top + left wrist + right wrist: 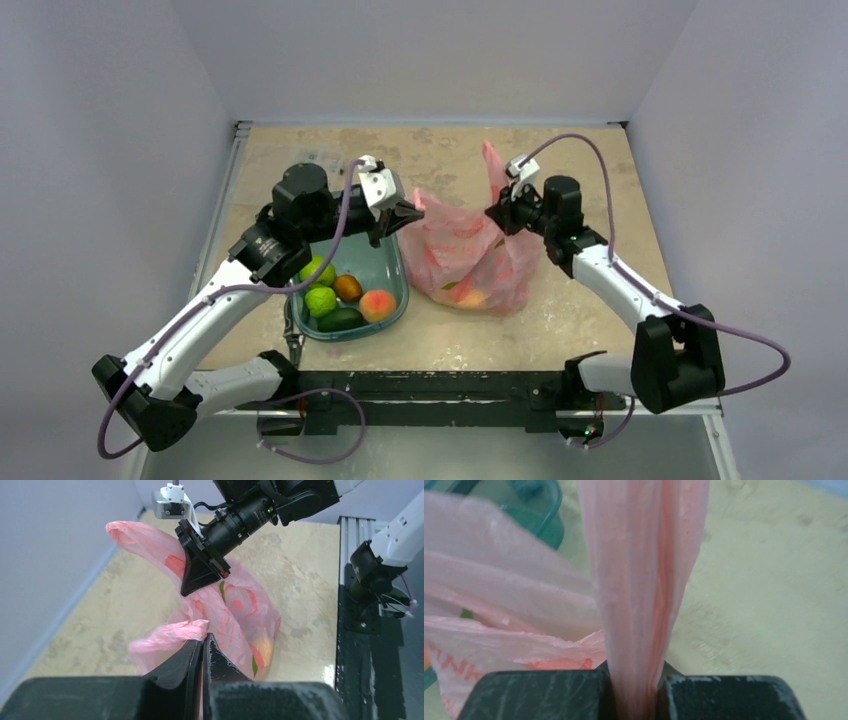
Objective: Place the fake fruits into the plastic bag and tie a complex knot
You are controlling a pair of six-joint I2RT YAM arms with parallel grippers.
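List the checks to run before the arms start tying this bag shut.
1. Pinch of left gripper on plastic bag: ok, jaws shut on bunched film.
2. Pinch of right gripper on handle: ok, strip clamped.
3. All fruits bagged: not ok, five fruits lie in the teal tub.
4. Held ends tied together: not ok, they are apart.
5. Fruit count inside the bag: cannot tell.

Both arms reach out and bend in toward each other; the left claw [408, 214] pinches the plastic bag [465, 255] tight; the right claw [497, 216] does too.
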